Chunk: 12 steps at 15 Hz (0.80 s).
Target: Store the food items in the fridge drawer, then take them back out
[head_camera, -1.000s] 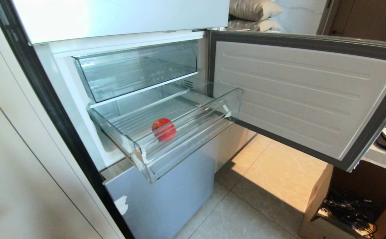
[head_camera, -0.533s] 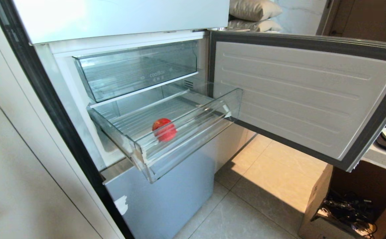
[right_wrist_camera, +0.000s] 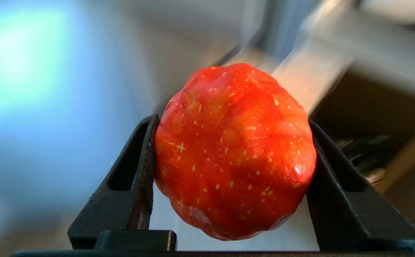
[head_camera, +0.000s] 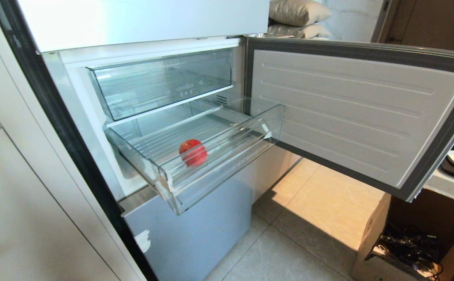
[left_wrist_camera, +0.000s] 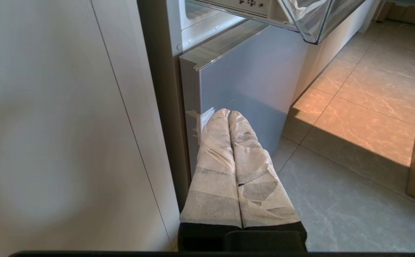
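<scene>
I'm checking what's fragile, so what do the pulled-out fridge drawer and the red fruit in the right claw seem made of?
Fridge drawer: clear rigid plastic, glossy; its ribbed floor shows through the front wall. Red fruit in the right claw: shiny, ribbed skin with pale speckles; possibly a plastic replica, though real fruit can't be excluded.

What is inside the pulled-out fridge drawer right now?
One red fruit sits on the ribbed floor of the fridge drawer, near its front lip. Nothing else shows through the clear walls. The back end runs under the upper clear bin, so that part is only partly visible.
</scene>
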Motion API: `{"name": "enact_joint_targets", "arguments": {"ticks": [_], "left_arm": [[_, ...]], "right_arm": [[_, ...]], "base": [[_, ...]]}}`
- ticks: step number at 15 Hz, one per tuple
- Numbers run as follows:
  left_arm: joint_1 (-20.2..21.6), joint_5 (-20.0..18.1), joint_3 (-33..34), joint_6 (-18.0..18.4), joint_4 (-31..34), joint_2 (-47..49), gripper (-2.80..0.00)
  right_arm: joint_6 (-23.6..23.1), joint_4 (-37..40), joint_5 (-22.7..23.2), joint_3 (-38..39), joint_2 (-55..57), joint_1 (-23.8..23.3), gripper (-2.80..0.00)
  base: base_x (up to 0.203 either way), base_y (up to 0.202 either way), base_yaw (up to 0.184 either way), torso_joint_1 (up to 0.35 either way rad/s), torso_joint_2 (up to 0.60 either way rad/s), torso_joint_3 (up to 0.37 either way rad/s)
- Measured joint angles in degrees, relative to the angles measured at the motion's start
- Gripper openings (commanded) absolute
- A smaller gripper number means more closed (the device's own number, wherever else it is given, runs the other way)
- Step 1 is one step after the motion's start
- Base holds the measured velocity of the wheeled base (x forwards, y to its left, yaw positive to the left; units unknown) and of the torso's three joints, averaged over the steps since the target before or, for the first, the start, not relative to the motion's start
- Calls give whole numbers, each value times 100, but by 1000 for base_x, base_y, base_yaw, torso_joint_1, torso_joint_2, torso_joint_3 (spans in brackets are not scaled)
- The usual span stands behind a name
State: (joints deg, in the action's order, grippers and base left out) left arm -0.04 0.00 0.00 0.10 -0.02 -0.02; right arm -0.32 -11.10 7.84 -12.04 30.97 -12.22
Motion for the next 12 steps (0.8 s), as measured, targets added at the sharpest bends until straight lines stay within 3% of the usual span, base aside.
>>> {"name": "enact_joint_targets", "arguments": {"ticks": [2,4,7,12], "left_arm": [[-3,0,0,0,0,0,-280],[-2,0,0,0,0,0,-280],[-3,0,0,-2,0,0,-280],[-5,0,0,0,0,0,-280]], "right_arm": [[-220,359,-50,777,-705,585,-280],[-332,586,-247,1067,-1421,888,-280],[-496,962,-532,1175,-2507,1107,-280],[-438,1089,-683,1199,-3046,1200,-280]], "base": [[0,0,0,0,0,0],[0,0,0,0,0,0],[0,0,0,0,0,0],[0,0,0,0,0,0]]}}
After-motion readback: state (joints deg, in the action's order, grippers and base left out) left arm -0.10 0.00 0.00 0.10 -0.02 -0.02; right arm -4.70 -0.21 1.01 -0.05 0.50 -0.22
